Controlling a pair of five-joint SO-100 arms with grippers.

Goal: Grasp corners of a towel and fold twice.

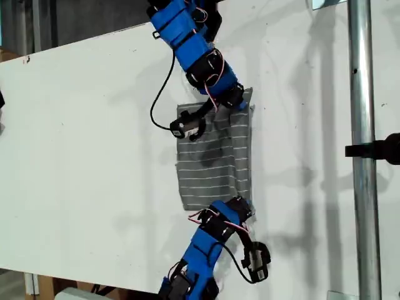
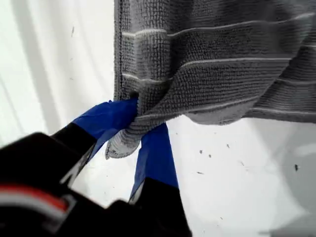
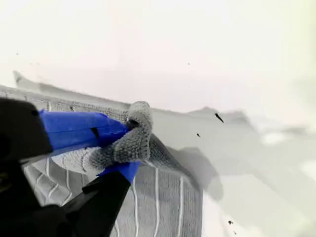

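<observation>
Where the exterior view takes in the whole scene, one white table (image 1: 75, 156) is seen, with one metal pole (image 1: 362, 125) standing upright toward that view's right. Two blue and black arms are counted: one arm (image 1: 187, 37) is reached in from the exterior view's top edge, and the other arm (image 1: 203, 256) from its bottom edge. Which of them is the first cannot be told from the wrist views.

One grey towel (image 1: 212, 162) with thin white stripes is spread on the table between the two arms, right of centre in the exterior view. Each of the two corners on its side toward that view's right is met by the tip of one arm.

In the first wrist view, one corner of the towel (image 2: 222, 49) is pinched tight between the two blue fingers of my first gripper (image 2: 140, 128), and the cloth next to it is held clear of the table.

In the second wrist view, another corner of the towel (image 3: 163, 207) is bunched and clamped between the two blue fingers of my second gripper (image 3: 126, 148), with a shadow cast on the table beside it.
</observation>
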